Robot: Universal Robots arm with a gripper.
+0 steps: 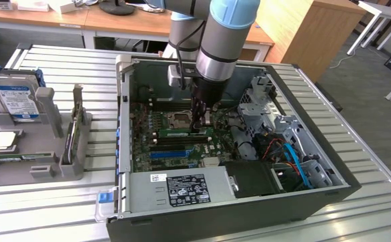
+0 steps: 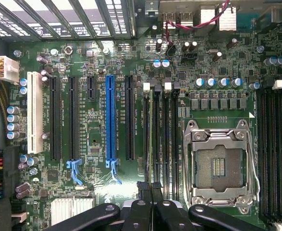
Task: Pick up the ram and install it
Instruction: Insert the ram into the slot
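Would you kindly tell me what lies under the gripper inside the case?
Black memory slots beside the CPU socket; the shut gripper covers one end of them, hiding what lies there.

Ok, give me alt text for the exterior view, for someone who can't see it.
A robot arm reaches down into an open computer case, its shut gripper low over the motherboard beside the processor socket, right at a green ram stick. On the exterior view's left, a grey rack holds a hard drive.
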